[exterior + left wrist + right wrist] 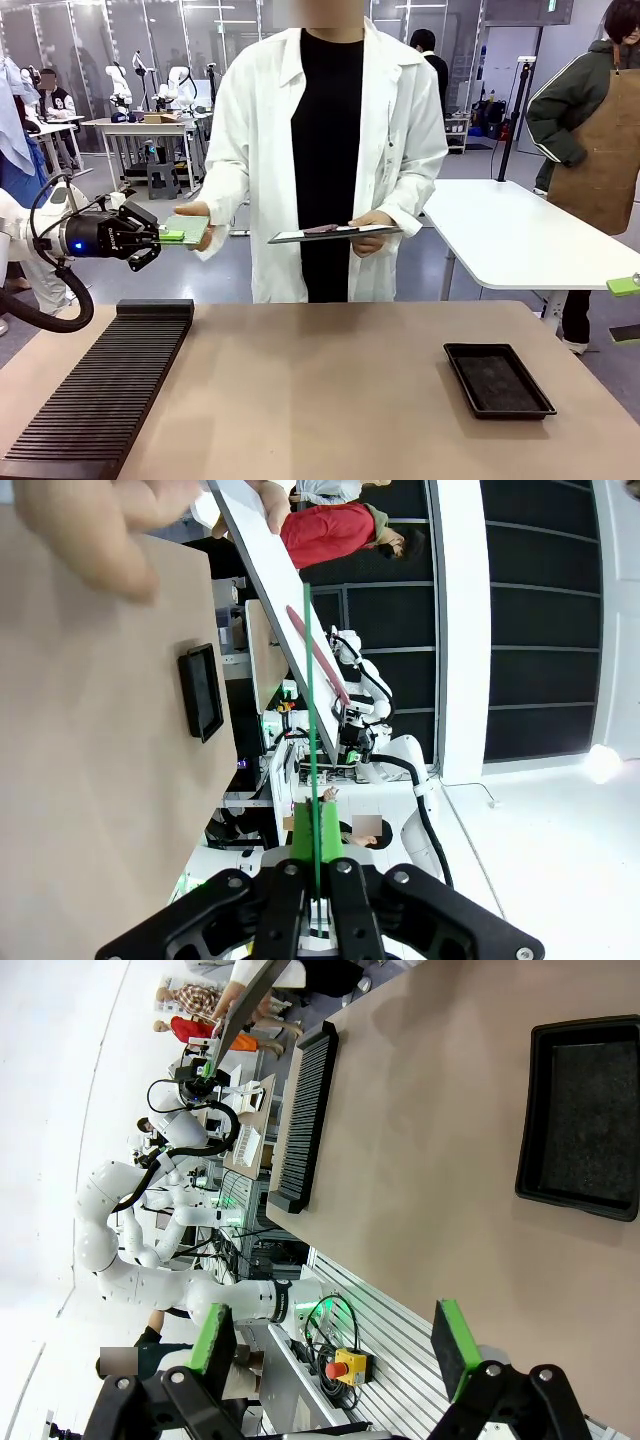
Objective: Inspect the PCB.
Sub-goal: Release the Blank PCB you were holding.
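Robot hands over a board: at left, the white left arm reaches out level, high over the far-left end of the tan table (320, 400). Its black left pincer (158, 237) is clamped on the near end of a thin, green, rectangular PCB (185, 232). The board hangs flat in the air, face up, its long axis running on from the fingers toward a person in a white lab coat. One hand (195, 212) of the person is at the board's far end; whether it grips, I cannot tell. The other hand (368, 232) holds a grey clipboard (335, 233) level. On the table, a black ribbed rack (100, 390) lies left and a black shallow rectangular tray (497, 379) right. At far right the right pincer (333, 1345) hangs empty, green pads apart.
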Robot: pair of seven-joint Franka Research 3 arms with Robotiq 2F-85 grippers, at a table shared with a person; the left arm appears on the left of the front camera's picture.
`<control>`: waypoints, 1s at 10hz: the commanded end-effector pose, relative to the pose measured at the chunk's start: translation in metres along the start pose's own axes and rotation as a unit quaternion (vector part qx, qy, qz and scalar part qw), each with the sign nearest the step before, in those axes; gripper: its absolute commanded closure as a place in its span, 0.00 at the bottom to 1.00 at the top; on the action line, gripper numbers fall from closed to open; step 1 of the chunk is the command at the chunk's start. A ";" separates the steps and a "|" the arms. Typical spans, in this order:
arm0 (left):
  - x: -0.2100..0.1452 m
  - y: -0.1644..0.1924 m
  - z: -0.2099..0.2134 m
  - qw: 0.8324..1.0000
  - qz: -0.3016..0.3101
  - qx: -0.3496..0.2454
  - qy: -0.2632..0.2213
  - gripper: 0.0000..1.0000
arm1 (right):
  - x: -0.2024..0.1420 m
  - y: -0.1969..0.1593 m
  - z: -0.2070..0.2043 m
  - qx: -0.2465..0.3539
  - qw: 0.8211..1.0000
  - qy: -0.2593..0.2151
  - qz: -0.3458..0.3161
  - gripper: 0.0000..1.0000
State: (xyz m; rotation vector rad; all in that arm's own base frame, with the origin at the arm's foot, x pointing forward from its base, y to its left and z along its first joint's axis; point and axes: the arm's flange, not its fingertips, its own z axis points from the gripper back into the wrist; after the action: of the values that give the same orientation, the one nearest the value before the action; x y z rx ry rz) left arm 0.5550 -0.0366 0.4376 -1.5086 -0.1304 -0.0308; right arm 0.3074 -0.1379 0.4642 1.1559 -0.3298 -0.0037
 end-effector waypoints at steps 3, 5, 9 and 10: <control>0.000 -0.003 0.000 1.000 0.000 0.006 -0.002 1.00 | 0.000 0.000 0.003 0.003 1.000 0.002 0.009 0.00; 0.000 -0.003 0.000 1.000 0.000 0.006 -0.002 1.00 | 0.000 0.000 0.003 0.003 1.000 0.002 0.009 0.00; 0.000 -0.003 0.000 1.000 0.000 0.006 -0.002 1.00 | 0.000 0.000 0.003 0.003 1.000 0.002 0.009 0.00; 0.000 -0.003 0.000 1.000 0.000 0.006 -0.002 1.00 | 0.000 0.000 0.003 0.003 1.000 0.002 0.009 0.00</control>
State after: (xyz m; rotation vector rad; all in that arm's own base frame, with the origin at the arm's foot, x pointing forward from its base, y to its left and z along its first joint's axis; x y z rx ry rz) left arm 0.5550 -0.0367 0.4376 -1.5086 -0.1303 -0.0309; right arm 0.3074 -0.1380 0.4642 1.1559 -0.3298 -0.0037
